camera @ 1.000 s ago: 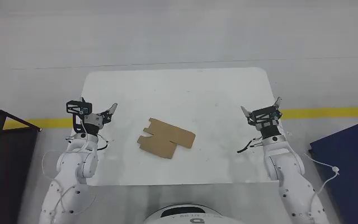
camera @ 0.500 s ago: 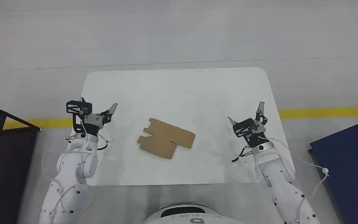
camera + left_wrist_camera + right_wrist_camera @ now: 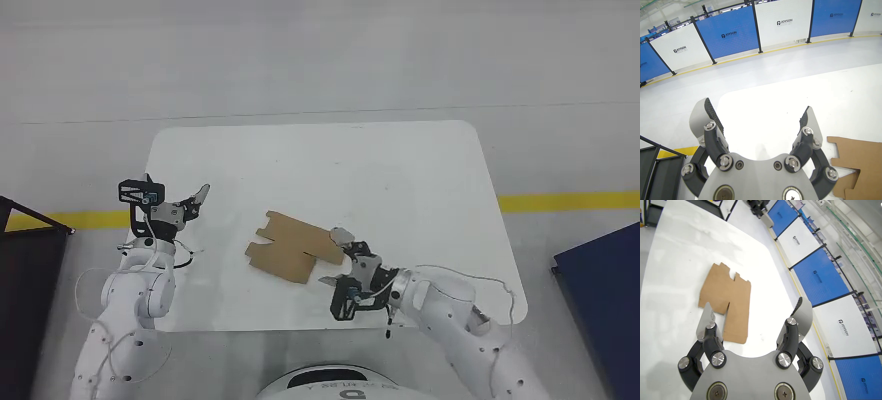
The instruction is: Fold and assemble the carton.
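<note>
A flat brown cardboard carton (image 3: 298, 247) lies unfolded in the middle of the white table (image 3: 400, 170). My right gripper (image 3: 336, 272) hovers open at the carton's near right end. In the right wrist view, one of its fingers overlaps the edge of the carton (image 3: 727, 294), and the carton's near end shows between the fingers of the gripper (image 3: 753, 302). My left gripper (image 3: 165, 192) stays open near the table's left edge, well apart from the carton. In the left wrist view it (image 3: 757, 106) holds nothing, and the carton (image 3: 857, 157) lies off to its side.
A black frame (image 3: 25, 260) stands on the floor off the table's left edge, and a dark blue object (image 3: 605, 270) off its right. A yellow floor line (image 3: 570, 201) runs behind both. Bare table surface surrounds the carton.
My right arm has swung in from the table's right edge to the carton's near right end, its gripper still open. The left arm and the carton have not moved.
</note>
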